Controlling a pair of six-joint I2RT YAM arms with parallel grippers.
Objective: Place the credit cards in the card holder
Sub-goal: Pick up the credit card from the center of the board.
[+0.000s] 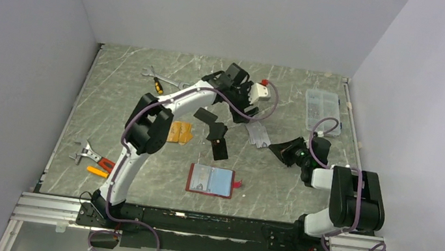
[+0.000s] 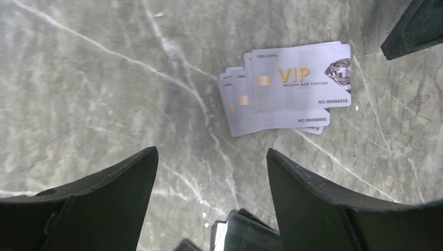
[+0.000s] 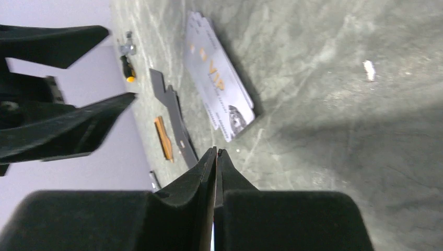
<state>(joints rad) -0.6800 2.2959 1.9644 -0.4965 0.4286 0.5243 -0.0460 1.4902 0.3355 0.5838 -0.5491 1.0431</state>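
tabletop (image 1: 263,190): is looking like smooth grey-green stone with white veins, giving off a dull sheen
silver-grey cards (image 2: 292,89): are showing as thin plastic, satin silver with gold print, lightly glossy
black cards (image 1: 218,139): are reading as matt, at twelve o'clock of the card holder
card holder (image 1: 210,180): is showing dark-red leather-look edging around clear, shiny plastic sleeves
compartment box (image 1: 323,105): at two o'clock on the tabletop, is looking like clear plastic
jaws: are appearing as matt black plastic
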